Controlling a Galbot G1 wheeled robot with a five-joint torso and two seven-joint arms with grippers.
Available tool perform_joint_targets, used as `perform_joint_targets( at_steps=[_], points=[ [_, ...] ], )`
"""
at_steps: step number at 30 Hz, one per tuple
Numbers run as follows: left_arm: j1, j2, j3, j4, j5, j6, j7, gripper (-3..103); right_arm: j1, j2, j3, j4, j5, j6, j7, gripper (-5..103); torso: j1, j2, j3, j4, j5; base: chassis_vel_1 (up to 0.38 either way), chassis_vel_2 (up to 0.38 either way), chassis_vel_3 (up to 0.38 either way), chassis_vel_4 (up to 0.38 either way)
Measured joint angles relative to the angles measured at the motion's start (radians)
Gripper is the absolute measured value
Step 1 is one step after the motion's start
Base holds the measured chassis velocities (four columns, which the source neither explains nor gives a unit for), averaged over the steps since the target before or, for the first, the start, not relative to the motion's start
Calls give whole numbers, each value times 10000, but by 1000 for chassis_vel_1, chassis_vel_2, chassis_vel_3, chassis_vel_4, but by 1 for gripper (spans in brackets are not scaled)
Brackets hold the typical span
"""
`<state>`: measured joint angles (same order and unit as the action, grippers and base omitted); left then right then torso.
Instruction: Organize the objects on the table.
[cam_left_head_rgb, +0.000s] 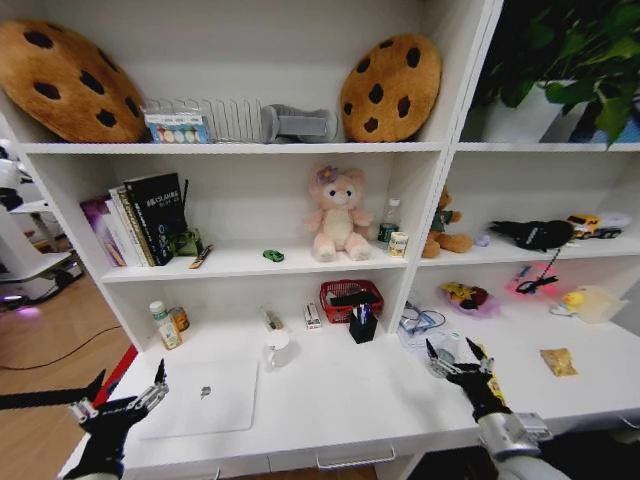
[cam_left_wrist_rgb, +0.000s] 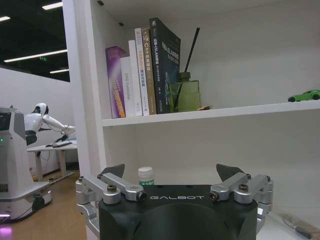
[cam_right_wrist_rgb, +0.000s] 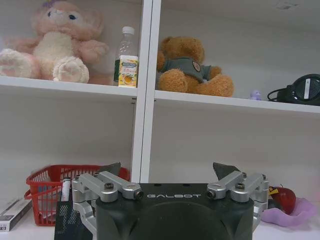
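Two grippers of mine are hovering high at the front edge of the table (cam_left_head_rgb: 330, 400), each with its fingers spread wide and nothing between them. I am holding my left gripper (cam_left_head_rgb: 118, 402) at the table's left corner, just in front of the silver laptop (cam_left_head_rgb: 200, 397), which is lying closed and flat on the white top. I am keeping my right gripper (cam_left_head_rgb: 457, 352) over the right half of the table, near a clear crumpled bag (cam_left_head_rgb: 425, 325), with the yellow packet (cam_left_head_rgb: 558, 361) lying a little further right. Behind these, a black pen holder (cam_left_head_rgb: 363, 324) is standing in front of a red basket (cam_left_head_rgb: 350, 296), and a small green-labelled bottle (cam_left_head_rgb: 164, 325) is standing at the left by the shelving wall. On the shelf above, the tiny green toy car (cam_left_head_rgb: 273, 256) is sitting between a row of books (cam_left_head_rgb: 140, 220) and a pink plush bear (cam_left_head_rgb: 337, 215) — a brown bear (cam_right_wrist_rgb: 192, 67) is sitting in the next compartment. Up top, two cookie cushions (cam_left_head_rgb: 390, 88) are leaning against the back.
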<state>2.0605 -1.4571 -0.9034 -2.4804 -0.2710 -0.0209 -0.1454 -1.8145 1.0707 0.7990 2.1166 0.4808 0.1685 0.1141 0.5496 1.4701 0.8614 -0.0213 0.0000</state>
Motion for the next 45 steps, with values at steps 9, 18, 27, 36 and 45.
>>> perform_joint_targets(
  at_steps=[9, 18, 27, 36, 45],
  points=[
    [-4, -3, 3, 9, 4, -6, 0, 100, 397, -657, 598, -1204, 617, 111, -546, 100, 1, -1, 1, 2, 3, 0, 0, 0, 0],
    [-4, -4, 3, 15, 9, -10, 0, 100, 323, -110, 361, -796, 355, -42, -193, 100, 0, 0, 0, -1, 0, 0, 0, 0, 0],
    [-5, -4, 3, 18, 11, -18, 0, 100, 381, -190, 363, -985, 425, -105, 27, 100, 0, 0, 0, 0, -2, -12, -8, 12, 12],
    [-7, -4, 6, 20, 11, -20, 1, 100, 650, -193, 5, -897, 358, -94, -41, 100, 1, 0, 0, -1, 0, -148, -147, 146, 139],
    [-6, -5, 5, 20, 12, -21, 0, 100, 812, -159, -277, -867, 106, 231, -220, 100, 1, 0, 1, -4, 4, -246, -263, 266, 248]
  ],
)
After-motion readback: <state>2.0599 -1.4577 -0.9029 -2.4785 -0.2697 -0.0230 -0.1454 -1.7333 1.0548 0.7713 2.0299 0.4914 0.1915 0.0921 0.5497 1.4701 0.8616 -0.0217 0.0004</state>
